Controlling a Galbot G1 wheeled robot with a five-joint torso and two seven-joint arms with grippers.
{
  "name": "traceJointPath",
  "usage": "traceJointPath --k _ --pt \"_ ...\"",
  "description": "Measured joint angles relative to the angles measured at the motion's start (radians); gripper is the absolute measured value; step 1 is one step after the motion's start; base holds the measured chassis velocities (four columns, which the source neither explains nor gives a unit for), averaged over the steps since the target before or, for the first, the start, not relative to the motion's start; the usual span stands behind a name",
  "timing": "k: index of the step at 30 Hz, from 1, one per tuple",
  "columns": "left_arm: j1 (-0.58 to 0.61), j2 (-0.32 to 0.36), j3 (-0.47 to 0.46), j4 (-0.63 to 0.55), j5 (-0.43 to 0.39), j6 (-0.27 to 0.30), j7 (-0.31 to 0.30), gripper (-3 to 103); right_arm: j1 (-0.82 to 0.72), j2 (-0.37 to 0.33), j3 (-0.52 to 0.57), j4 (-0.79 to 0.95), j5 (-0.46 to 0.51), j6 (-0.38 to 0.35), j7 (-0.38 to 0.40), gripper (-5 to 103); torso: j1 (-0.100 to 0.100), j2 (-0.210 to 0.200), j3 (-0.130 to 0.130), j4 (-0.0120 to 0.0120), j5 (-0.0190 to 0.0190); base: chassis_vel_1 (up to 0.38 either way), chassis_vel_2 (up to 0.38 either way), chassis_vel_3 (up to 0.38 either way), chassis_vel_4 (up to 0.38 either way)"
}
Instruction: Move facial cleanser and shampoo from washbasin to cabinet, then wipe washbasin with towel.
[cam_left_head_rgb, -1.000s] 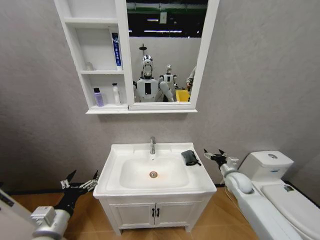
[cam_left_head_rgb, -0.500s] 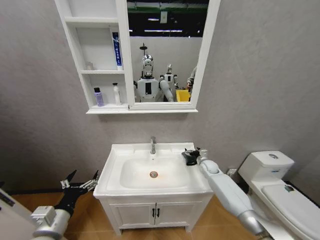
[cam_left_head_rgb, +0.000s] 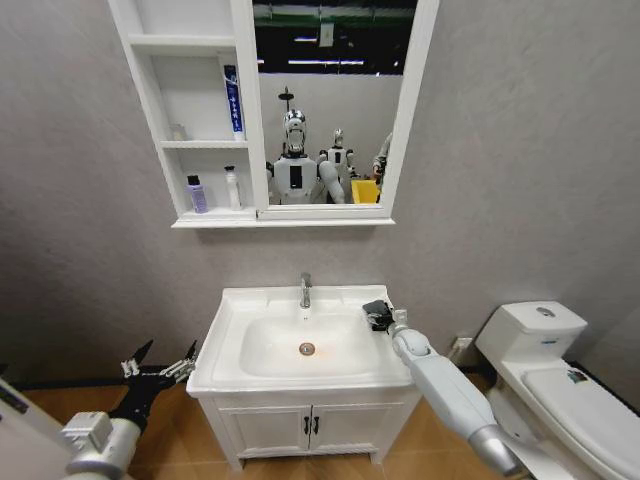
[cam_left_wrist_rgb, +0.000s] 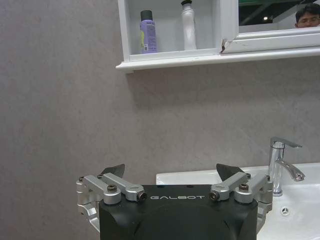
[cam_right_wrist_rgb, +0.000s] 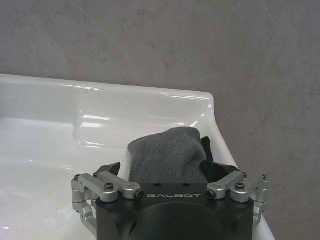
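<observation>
On the back right corner of the washbasin (cam_left_head_rgb: 232, 352), the towel (cam_left_head_rgb: 377, 313) lay bunched on the flat rim, right of the chrome tap (cam_left_head_rgb: 305, 290) and close to the wall. Right tool (cam_right_wrist_rgb: 165, 172) sat over it, fingers apart, one on each side of the cloth, not yet closed on it. Right arm reached in from the robot's right side, forearm slanting up across the basin's front right corner. White toilet (cam_left_head_rgb: 545, 360) stood just beside that arm, nothing between tool and towel.

Bowl had the orange-ringed drain (cam_left_head_rgb: 307, 349) in the middle. Below it, the low vanity (cam_left_head_rgb: 310, 425) with two doors.

Cabinet (cam_left_head_rgb: 245, 110) hung on the wall above. A purple bottle (cam_left_head_rgb: 196, 194) and a white bottle (cam_left_head_rgb: 232, 188) stood side by side in the bottom compartment, upright, slightly apart. A tall blue-and-white tube (cam_left_head_rgb: 232, 100) leaned at the right wall of the middle compartment.

Left tool (cam_left_head_rgb: 158, 367) was held high, left of the basin and clear of it, fingers spread wide, holding nothing.
</observation>
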Motion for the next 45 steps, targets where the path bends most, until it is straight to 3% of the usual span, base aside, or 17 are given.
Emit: traceJointPath --k 7,12,13,19,20,22,23,25,27,29,32,34,36,40,43,45 --pt "0.0 0.0 0.0 0.0 0.0 0.0 0.0 100 0.004 0.001 -0.005 -0.031 0.008 0.006 -0.019 102 0.0 0.0 0.0 0.0 0.0 0.0 0.0 0.0 0.0" --pt "0.0 0.0 0.0 0.0 0.0 0.0 0.0 100 0.009 -0.006 -0.007 -0.037 0.02 -0.012 -0.03 83 0.0 0.0 0.0 -0.0001 -0.0001 0.0 0.0 0.0 0.0" --pt "0.0 0.0 0.0 0.0 0.0 0.0 0.0 100 0.009 -0.006 -0.007 -0.037 0.02 -0.012 -0.03 83 0.0 0.0 0.0 -0.0001 -0.0001 0.0 0.0 0.0 0.0" --pt "0.0 0.0 0.0 0.0 0.0 0.0 0.0 100 0.015 0.002 -0.009 -0.035 0.027 -0.022 -0.028 56 0.0 0.0 0.0 -0.0002 -0.0001 0.0 0.0 0.0 0.0" --pt "0.0 0.0 0.0 0.0 0.0 0.0 0.0 100 0.015 0.002 -0.009 -0.035 0.027 -0.022 -0.028 56 0.0 0.0 0.0 -0.0002 -0.0001 0.0 0.0 0.0 0.0" --pt "0.0 0.0 0.0 0.0 0.0 0.0 0.0 100 0.015 0.003 -0.009 -0.028 0.03 -0.024 -0.024 44 0.0 0.0 0.0 0.0 -0.0001 0.0 0.0 0.0 0.0" --pt "0.0 0.0 0.0 0.0 0.0 0.0 0.0 100 0.015 0.003 -0.009 -0.028 0.03 -0.024 -0.024 44 0.0 0.0 0.0 0.0 -0.0001 0.0 0.0 0.0 0.0" --pt "0.0 0.0 0.0 0.0 0.0 0.0 0.0 100 0.013 0.001 -0.009 -0.02 0.034 -0.026 -0.021 33 0.0 0.0 0.0 0.0 0.0 0.0 0.0 0.0 0.0" --pt "0.0 0.0 0.0 0.0 0.0 0.0 0.0 100 0.013 0.0 -0.007 -0.018 0.034 -0.026 -0.021 33 0.0 0.0 0.0 0.0001 0.0 0.0 0.0 0.0 0.0" --pt "0.0 0.0 0.0 0.0 0.0 0.0 0.0 100 0.008 -0.008 0.001 -0.01 0.039 -0.028 -0.021 18 0.0 0.0 0.0 0.0001 0.0 0.0 0.0 0.0 0.0" --pt "0.0 0.0 0.0 0.0 0.0 0.0 0.0 100 0.001 -0.016 0.01 0.006 0.044 -0.03 -0.018 9 0.0 0.0 0.0 0.0 0.0001 0.0 0.0 0.0 0.0" --pt "0.0 0.0 0.0 0.0 0.0 0.0 0.0 100 -0.006 -0.022 0.016 0.027 0.048 -0.031 -0.012 9 0.0 0.0 0.0 -0.0001 0.0001 0.0 0.0 0.0 0.0" --pt "0.0 0.0 0.0 0.0 0.0 0.0 0.0 100 -0.048 -0.056 0.01 0.209 0.098 -0.049 0.009 7 0.0 0.0 0.0 -0.0006 -0.0003 0.0 0.0 0.0 0.0" --pt "0.0 0.0 0.0 0.0 0.0 0.0 0.0 100 -0.054 -0.055 -0.024 0.302 0.142 -0.065 0.035 7 0.0 0.0 0.0 -0.0002 -0.0005 0.0 0.0 0.0 0.0" --pt "0.0 0.0 0.0 0.0 0.0 0.0 0.0 100 -0.042 -0.001 -0.126 0.369 0.237 -0.097 0.103 7 0.0 0.0 0.0 0.0001 -0.0003 0.0 0.0 0.0 0.0" --pt "0.0 0.0 0.0 0.0 0.0 0.0 0.0 100 -0.037 0.036 -0.168 0.37 0.251 -0.105 0.125 7 0.0 0.0 0.0 0.0003 -0.0004 0.0 0.0 0.0 0.0"
